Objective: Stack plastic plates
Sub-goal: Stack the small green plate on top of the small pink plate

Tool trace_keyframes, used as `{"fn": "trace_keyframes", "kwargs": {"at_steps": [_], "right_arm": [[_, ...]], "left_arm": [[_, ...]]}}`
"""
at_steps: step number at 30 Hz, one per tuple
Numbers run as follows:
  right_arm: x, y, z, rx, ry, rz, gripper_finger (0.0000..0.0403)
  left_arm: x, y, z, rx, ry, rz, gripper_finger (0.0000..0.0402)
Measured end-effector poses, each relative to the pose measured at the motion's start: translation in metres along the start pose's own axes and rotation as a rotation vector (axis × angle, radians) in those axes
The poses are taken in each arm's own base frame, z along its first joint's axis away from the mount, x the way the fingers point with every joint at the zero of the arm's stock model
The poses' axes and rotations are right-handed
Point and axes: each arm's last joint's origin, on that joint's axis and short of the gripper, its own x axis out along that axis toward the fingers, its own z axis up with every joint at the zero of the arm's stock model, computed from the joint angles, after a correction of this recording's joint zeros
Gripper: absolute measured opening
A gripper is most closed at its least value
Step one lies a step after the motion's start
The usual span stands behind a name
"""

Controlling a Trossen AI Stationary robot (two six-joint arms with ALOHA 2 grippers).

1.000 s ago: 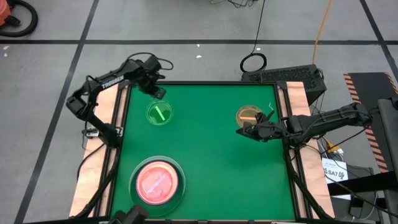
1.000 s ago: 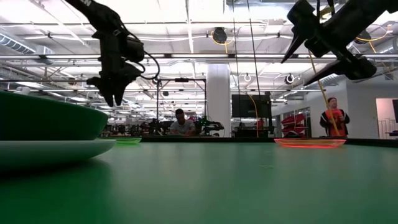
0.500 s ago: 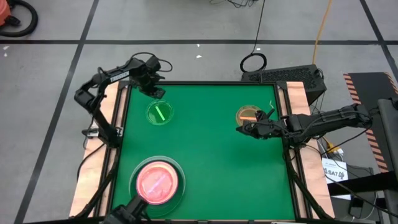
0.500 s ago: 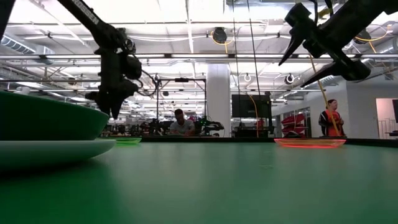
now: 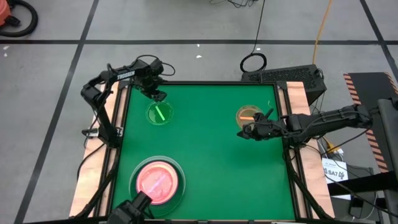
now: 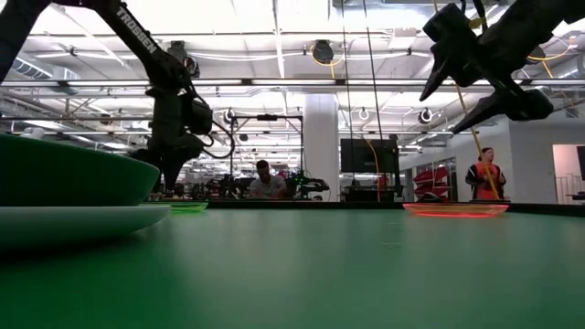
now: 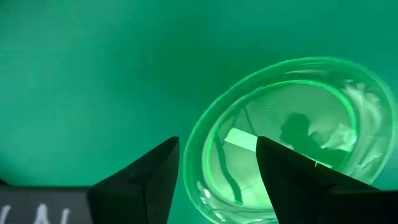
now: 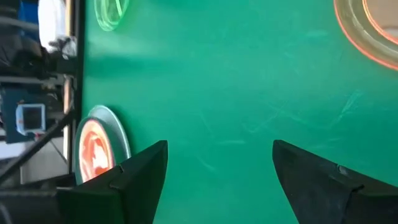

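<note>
A small translucent green plate (image 5: 160, 114) lies flat on the green table near its far left. My left gripper (image 5: 155, 94) hangs open over that plate's far rim. In the left wrist view the gripper (image 7: 217, 180) has one finger on either side of the plate's rim (image 7: 200, 146), without visible touch. A small orange plate (image 5: 249, 116) lies at the far right. My right gripper (image 5: 246, 132) hovers open just on its near side, above the table (image 6: 462, 78). A hot pink plate (image 5: 157, 182) sits in a dark green one on a pale plate at the near left.
The stack (image 6: 64, 183) stands close to the low camera at the near left. The table's middle (image 5: 211, 155) is bare green mat. Raised black rails edge the table on the left (image 5: 121, 118) and right (image 5: 281, 112). People (image 6: 489, 174) stand in the room behind.
My left gripper has come down toward the green plate's far rim, while its arm's elbow has swung toward the far edge. The right gripper has stayed nearly in place. No plate has moved.
</note>
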Motion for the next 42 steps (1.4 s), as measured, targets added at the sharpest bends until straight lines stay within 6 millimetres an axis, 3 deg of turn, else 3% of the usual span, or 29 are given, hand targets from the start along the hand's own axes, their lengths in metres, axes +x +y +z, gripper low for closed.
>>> {"fn": "trace_keyframes", "kwargs": {"at_steps": [12,16,24,29,33,42], "right_arm": [[-0.002,0.001,0.011,-0.042,0.038,0.031,0.0281],[-0.007,0.001,0.015,-0.052,0.018,0.056,0.0281],[-0.012,-0.001,0.026,-0.054,-0.036,0.070,0.0281],[-0.011,-0.004,0.033,-0.041,-0.064,0.042,0.0281],[-0.011,-0.017,0.038,0.039,-0.072,-0.076,0.0281],[-0.015,-0.038,0.039,0.187,-0.074,-0.288,0.0281]], "left_arm": [[0.031,0.005,0.006,0.024,0.110,0.007,0.0194],[0.032,0.003,0.006,0.045,0.113,0.006,0.0151],[0.033,-0.007,0.008,0.100,0.095,0.000,0.0018],[0.034,-0.016,0.007,0.085,0.093,-0.033,0.0006],[0.022,-0.024,0.003,0.058,0.067,-0.103,0.0004],[-0.043,-0.051,-0.026,0.034,-0.141,-0.148,0.0002]]}}
